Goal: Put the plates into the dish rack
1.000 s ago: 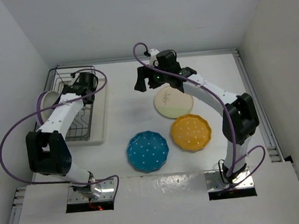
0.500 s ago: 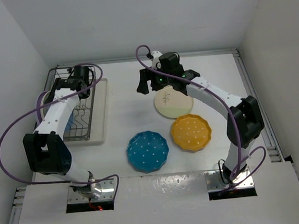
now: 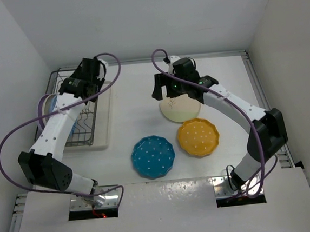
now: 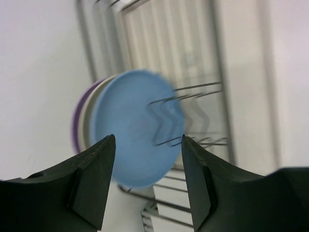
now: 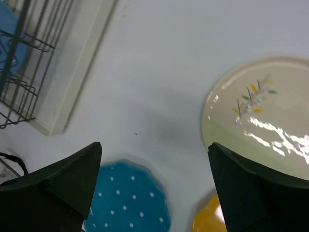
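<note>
Three plates stand on edge in the dish rack [image 3: 83,130] at the upper left of the overhead view: the light blue plate [image 4: 130,130] in front, the cream plate [image 4: 87,125] and the purple plate [image 4: 76,128] packed behind it. The left claw [image 4: 147,145] hangs over them with its fingers apart and nothing between them. That wrist view is blurred, so the blue plate may or may not be seated fully between the dividers. If it is only leaning, it could tip or roll along the wires, and the claw's fingers could clip its rim.

The sprig plate [image 3: 181,109] lies flat on the table [image 3: 133,118] right of centre, with the orange dotted plate [image 3: 198,136] just below it and the teal plate [image 3: 153,157] lower left. The right claw [image 3: 166,88] hovers at the sprig plate's upper left edge, spread wide and empty. A plate lying flat offers little lip, so a finger may slide over the glaze and push the sprig plate into the orange one. Both arms working near the rack could also collide.
</note>
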`<state>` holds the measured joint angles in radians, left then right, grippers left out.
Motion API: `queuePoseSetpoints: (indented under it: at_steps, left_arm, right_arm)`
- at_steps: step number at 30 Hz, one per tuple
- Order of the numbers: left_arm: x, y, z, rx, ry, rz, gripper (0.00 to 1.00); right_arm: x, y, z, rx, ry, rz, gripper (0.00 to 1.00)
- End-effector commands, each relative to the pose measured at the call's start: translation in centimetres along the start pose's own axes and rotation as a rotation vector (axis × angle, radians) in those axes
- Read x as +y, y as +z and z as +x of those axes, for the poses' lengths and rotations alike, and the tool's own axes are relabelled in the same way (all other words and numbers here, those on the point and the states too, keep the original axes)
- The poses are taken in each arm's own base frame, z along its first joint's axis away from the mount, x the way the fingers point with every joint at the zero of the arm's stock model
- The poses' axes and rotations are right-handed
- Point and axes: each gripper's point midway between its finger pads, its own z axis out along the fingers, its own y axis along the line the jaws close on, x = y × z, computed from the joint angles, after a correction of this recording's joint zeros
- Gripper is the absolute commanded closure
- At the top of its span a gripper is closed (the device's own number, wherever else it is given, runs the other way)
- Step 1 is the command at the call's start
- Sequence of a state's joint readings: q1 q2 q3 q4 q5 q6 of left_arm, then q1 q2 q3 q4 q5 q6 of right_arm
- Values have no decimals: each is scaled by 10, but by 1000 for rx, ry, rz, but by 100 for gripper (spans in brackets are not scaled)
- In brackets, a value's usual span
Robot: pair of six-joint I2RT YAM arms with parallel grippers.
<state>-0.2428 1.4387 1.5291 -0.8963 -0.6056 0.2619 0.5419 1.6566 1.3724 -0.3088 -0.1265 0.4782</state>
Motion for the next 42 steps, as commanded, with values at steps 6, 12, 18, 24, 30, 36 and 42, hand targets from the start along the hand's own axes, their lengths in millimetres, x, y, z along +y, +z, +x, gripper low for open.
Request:
queuePoseSetpoints:
  at_steps: [6, 12, 18, 24, 30, 36, 42]
  left_arm:
    - [-123, -36, -55, -214, 168, 426, 38]
    - [-161, -47, -32, -197, 210, 599, 37]
    - [-185, -45, -9, -137, 237, 644, 37]
    - [-205, -49, 6, -95, 214, 718, 37]
    - [-219, -44, -3, -93, 256, 716, 36]
    - [-249, -34, -11, -76, 316, 776, 36]
    - [-273, -25, 9, -7, 316, 836, 36]
  right_arm:
    - [-67, -96, 96, 65, 144, 343, 3]
    - [-92, -157, 145, 16, 245, 462, 1]
    - [-105, -204, 201, 20, 413, 540, 1]
    - [-112, -220, 246, 42, 544, 568, 1]
    - [-113, -236, 256, 8, 678, 603, 1]
    - [-111, -253, 264, 73, 729, 672, 1]
    - [-108, -260, 274, 130, 775, 708, 1]
